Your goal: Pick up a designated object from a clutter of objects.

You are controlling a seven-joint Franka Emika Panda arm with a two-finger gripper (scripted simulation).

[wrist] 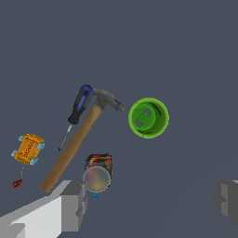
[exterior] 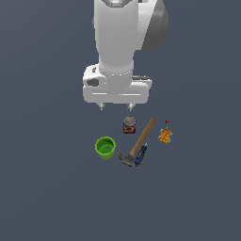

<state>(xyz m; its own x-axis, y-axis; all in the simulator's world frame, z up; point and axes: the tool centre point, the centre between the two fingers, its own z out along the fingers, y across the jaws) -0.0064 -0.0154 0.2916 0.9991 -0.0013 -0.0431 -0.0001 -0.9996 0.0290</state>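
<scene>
Screwdriver, blue-and-black handled with a thin shaft, lay flat on the tabletop, right alongside the hammer near its head, close enough that I could not tell whether they touched. That crowding, I judged, would leave little room for a grasp on the hammer side. The can stood near the hammer's handle end, the green cup just beyond the head, the orange item apart on the screwdriver's far side. My fingers hung high above the clutter, spread wide, holding nothing and touching nothing; I read that as a hover before descending.
</scene>
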